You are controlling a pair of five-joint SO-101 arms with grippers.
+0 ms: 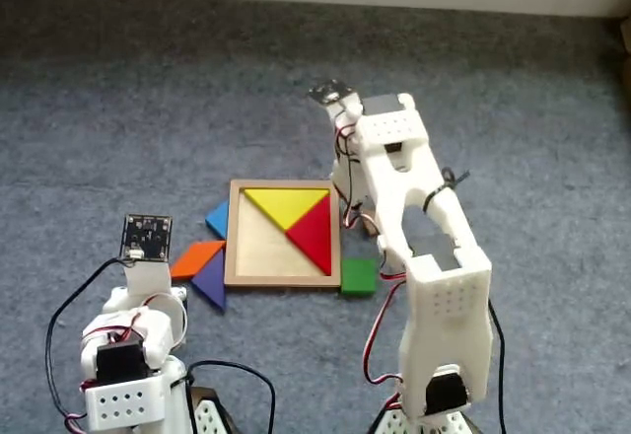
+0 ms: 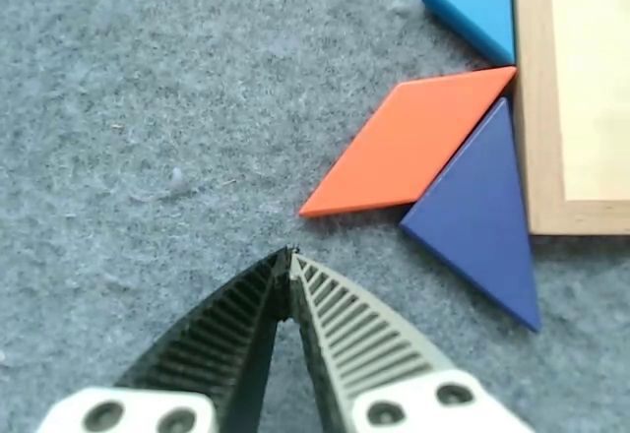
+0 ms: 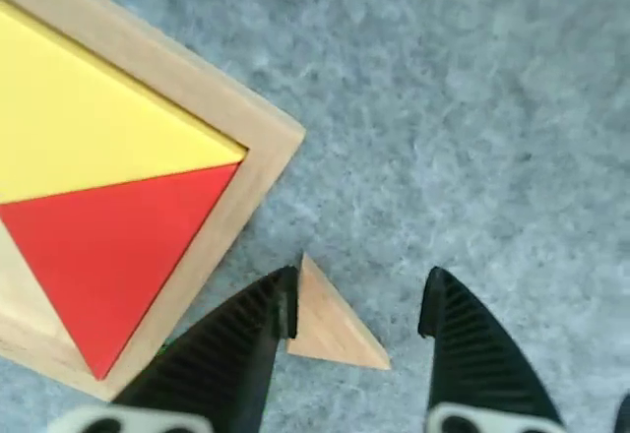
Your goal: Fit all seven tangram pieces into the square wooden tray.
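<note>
The square wooden tray lies mid-carpet and holds a yellow triangle and a red triangle. By its left side lie a light blue triangle, an orange parallelogram and a dark blue triangle. A green square sits off its lower right corner. My left gripper is shut and empty, a short way from the orange piece. My right gripper stands open beside the tray's corner, its fingers on either side of a small plain wooden triangle on the carpet.
Grey carpet covers the whole floor. The right arm stretches over the carpet to the right of the tray, and the left arm stays low at the front left. Open carpet lies behind and to the left of the tray.
</note>
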